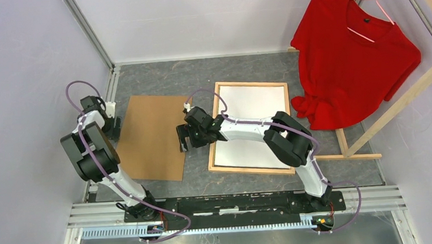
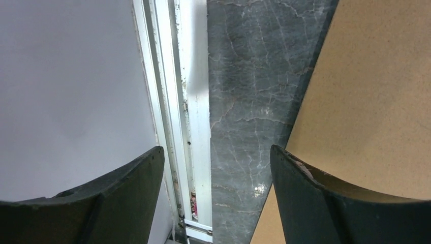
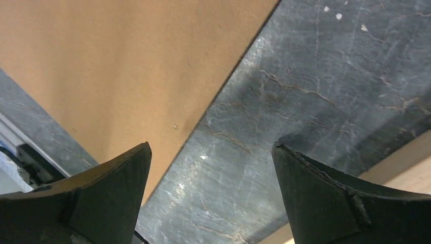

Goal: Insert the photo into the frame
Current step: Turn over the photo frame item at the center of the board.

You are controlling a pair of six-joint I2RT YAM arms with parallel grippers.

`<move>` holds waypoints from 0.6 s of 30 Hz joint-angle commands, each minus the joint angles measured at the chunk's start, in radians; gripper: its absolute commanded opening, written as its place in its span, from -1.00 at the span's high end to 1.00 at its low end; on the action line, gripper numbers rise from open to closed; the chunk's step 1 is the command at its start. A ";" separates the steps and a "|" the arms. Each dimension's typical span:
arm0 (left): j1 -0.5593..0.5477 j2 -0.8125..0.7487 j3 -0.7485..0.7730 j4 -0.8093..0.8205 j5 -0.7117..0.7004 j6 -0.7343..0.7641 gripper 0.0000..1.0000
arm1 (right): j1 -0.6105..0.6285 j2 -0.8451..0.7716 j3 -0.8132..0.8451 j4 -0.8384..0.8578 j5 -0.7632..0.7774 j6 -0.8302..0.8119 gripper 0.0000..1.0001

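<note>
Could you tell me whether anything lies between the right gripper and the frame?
Nothing visible does. The right gripper hangs open over the strip of table between the brown board and the frame, close to its left rail.

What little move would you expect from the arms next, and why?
Probably the left pincer dips and pinches the brown board's left edge. It and the right pincer both stand open, one at each side edge of the board, which lies flat beside the frame; a white sheet already fills the frame.
</note>
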 commanded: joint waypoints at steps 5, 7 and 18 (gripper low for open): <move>-0.006 0.037 -0.037 0.104 -0.010 -0.078 -0.56 | -0.006 0.030 -0.012 0.120 -0.047 0.155 -0.96; -0.011 0.050 -0.044 0.098 0.002 -0.078 -0.54 | -0.012 0.040 -0.023 0.136 -0.055 0.180 -0.96; -0.139 0.013 -0.168 0.037 0.103 -0.083 -0.51 | -0.024 0.097 -0.017 0.114 -0.043 0.300 -0.96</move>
